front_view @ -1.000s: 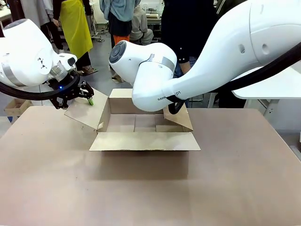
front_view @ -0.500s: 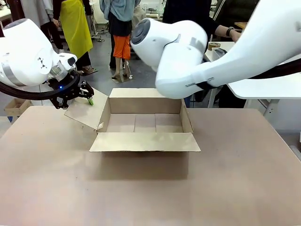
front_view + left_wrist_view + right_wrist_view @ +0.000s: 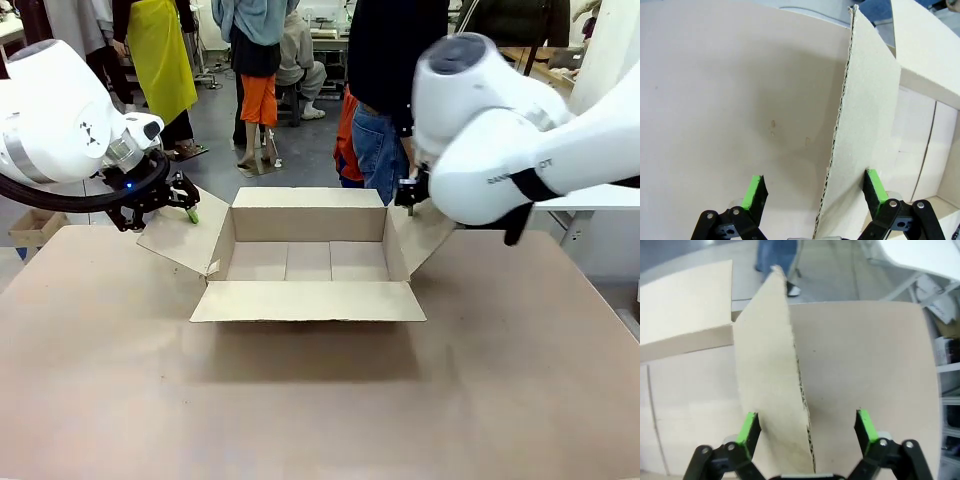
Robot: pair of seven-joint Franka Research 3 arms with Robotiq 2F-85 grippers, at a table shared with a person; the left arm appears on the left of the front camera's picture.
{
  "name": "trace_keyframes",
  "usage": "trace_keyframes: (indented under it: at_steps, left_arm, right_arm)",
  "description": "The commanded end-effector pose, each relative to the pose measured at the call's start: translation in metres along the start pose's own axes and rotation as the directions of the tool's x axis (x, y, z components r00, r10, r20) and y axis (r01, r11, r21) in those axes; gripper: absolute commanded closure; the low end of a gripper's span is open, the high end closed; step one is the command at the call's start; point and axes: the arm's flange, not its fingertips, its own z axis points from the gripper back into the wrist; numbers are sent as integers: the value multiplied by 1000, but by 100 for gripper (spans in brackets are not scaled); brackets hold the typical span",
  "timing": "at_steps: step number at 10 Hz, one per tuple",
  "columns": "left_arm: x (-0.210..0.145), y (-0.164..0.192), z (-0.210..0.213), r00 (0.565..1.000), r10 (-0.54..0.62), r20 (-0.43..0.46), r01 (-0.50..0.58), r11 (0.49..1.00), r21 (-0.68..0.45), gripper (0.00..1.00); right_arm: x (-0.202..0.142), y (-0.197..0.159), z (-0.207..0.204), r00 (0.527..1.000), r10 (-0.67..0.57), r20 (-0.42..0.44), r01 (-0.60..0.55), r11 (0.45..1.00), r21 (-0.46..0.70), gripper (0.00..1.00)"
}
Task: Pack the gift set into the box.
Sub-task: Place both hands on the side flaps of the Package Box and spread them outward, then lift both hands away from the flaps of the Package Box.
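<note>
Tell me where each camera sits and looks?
Front: between the arms, facing across the table at the open box; the left arm and right arm show.
Left wrist: on that arm, looking down the left gripper, open astride the left flap.
Right wrist: likewise, the right gripper open astride the right flap.
Shared: front view shows both flaps too.

Box [image 3: 308, 262] open mid-table [image 3: 300, 410], four flaps splayed outward. Left gripper [image 3: 184, 204] at left flap's outer edge; right gripper [image 3: 408, 192] above right flap. People standing beyond.

The large rectangular corrugated cardboard carton [image 3: 308, 300] is seen in plain brown, the tabletop [image 3: 300, 410] in dull pinkish brown.
</note>
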Motion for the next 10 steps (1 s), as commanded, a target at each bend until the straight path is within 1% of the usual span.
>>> trace_keyframes:
  at_steps: [1, 2, 10]
  left_arm:
    - [-1, -1, 2, 1000, 10, 6, -10, 1000, 12, 0]
    - [-1, -1, 2, 1000, 10, 6, -10, 1000, 12, 0]
    - [-1, -1, 2, 1000, 10, 6, -10, 1000, 12, 0]
  right_arm:
    - [-16, -36, -11, 997, -56, -46, 63, 985, 160, 0]
    - [0, 0, 0, 1000, 0, 0, 0, 1000, 0, 0]
    - [0, 0, 0, 1000, 0, 0, 0, 1000, 0, 0]
